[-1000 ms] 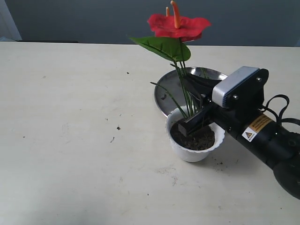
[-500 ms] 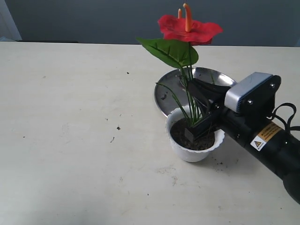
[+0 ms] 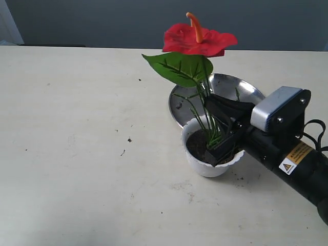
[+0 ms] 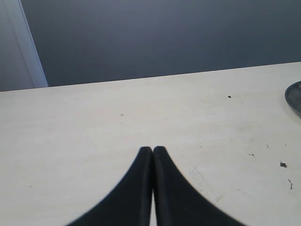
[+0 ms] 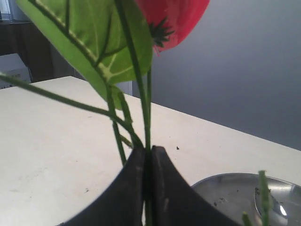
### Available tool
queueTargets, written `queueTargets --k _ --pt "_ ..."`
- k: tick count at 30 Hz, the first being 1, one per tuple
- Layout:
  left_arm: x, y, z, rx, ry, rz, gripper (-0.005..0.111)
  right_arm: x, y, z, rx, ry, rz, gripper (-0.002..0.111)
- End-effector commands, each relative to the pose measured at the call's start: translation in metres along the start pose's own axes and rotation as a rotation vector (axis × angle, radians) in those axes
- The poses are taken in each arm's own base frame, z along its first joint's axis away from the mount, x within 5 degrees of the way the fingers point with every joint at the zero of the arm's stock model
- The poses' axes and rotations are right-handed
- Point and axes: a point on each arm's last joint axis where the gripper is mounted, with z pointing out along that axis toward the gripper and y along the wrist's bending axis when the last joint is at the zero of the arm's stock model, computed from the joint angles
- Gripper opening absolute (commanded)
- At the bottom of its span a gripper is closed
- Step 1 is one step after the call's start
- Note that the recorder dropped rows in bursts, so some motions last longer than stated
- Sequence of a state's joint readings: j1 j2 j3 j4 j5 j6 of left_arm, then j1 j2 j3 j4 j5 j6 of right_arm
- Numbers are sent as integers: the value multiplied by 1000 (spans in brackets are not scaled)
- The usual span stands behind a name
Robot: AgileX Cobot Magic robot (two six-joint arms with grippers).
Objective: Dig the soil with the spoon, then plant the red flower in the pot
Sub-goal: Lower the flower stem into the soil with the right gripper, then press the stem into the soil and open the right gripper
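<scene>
The red flower [image 3: 197,38] stands upright over the white scalloped pot [image 3: 205,166], its green stems [image 3: 209,120] running down into the dark soil [image 3: 196,143]. My right gripper [image 3: 219,147] is shut on the stems just above the soil, at the pot's right side. In the right wrist view the fingertips [image 5: 160,155] pinch a thin stem [image 5: 147,117] below the leaf [image 5: 101,44] and red bloom [image 5: 174,19]. What looks like the spoon's bowl [image 5: 269,206] lies in the steel plate. My left gripper [image 4: 153,149] is shut on nothing, over bare table.
A round steel plate [image 3: 230,87] sits right behind the pot, touching it or nearly so. Soil crumbs [image 3: 128,140] dot the table left of the pot and by its right base. The right arm's camera housing [image 3: 277,110] hangs over the plate's right edge.
My right gripper has shifted right and down over the pot with the flower. The bloom has sunk lower and turned, and the stems reach deeper toward the soil.
</scene>
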State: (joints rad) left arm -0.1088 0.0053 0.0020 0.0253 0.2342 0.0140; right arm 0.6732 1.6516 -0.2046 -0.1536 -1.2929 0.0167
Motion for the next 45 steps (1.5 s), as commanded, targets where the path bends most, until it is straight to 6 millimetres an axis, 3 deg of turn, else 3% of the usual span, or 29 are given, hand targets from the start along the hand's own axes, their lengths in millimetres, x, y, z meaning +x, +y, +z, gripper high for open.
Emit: queueTargets --k 1,16,42,45 --pt "-1 0 -1 3 -10 -4 0 19 2 -9 -10 136 18 0" --pt "-1 0 -1 3 -10 -4 0 30 -2 -8 31 186 37 0" --pt "-1 0 -1 3 -10 -4 0 30 -2 -8 38 185 115 0" --pt "-1 0 -1 3 -10 -4 0 30 -2 -8 38 185 115 4"
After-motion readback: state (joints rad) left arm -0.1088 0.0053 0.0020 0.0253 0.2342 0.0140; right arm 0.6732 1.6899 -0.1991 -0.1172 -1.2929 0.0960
